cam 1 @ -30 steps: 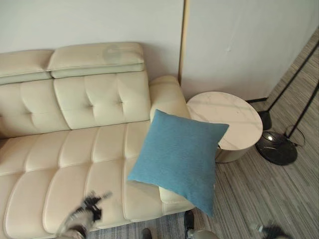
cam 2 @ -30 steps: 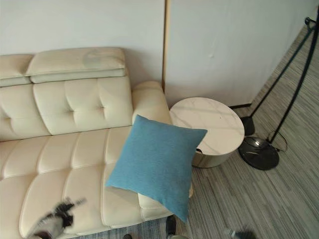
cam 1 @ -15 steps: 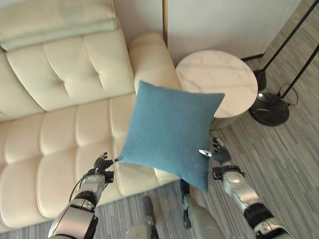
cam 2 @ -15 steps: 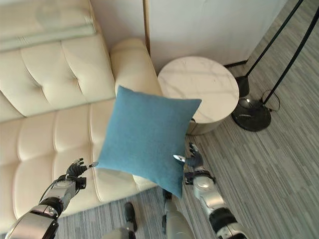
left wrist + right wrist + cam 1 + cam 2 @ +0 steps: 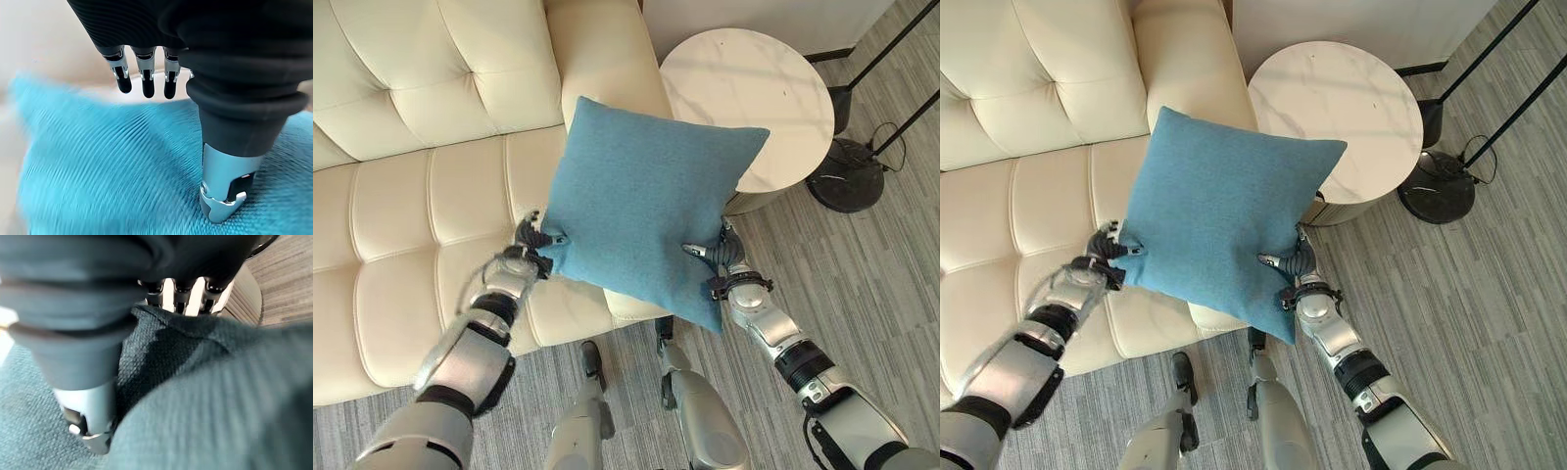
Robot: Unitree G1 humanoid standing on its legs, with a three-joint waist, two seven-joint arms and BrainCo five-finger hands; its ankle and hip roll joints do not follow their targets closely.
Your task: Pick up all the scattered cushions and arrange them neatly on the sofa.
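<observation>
Cushion: your blue cushion [image 5: 646, 220] hangs on a diagonal over the front right corner of the sofa [image 5: 421, 176], its top corner toward 11 o'clock and its lowest corner toward 5 o'clock, past the seat edge and above the floor [image 5: 862, 284].
Left hand: your left hand [image 5: 530, 240] is open at the cushion's lower left corner; in its wrist view the thumb presses into the fabric while the fingers [image 5: 145, 78] reach past the edge.
Right hand: your right hand [image 5: 722, 257] is open around the 4 o'clock edge, thumb on the front face, fingers [image 5: 182, 296] wrapped behind a fold.
Key relation: the cushion lies between your two hands, equally near both, and the open seat runs from it toward 9 o'clock.
Next move, as a judgement: grip it, then carry it toward 10 o'clock and level the tilt so it sits square against the backrest.
Risk: the round table [image 5: 754, 93] stands just beside the armrest at 1 o'clock; keep the 2 o'clock corner off it.
</observation>
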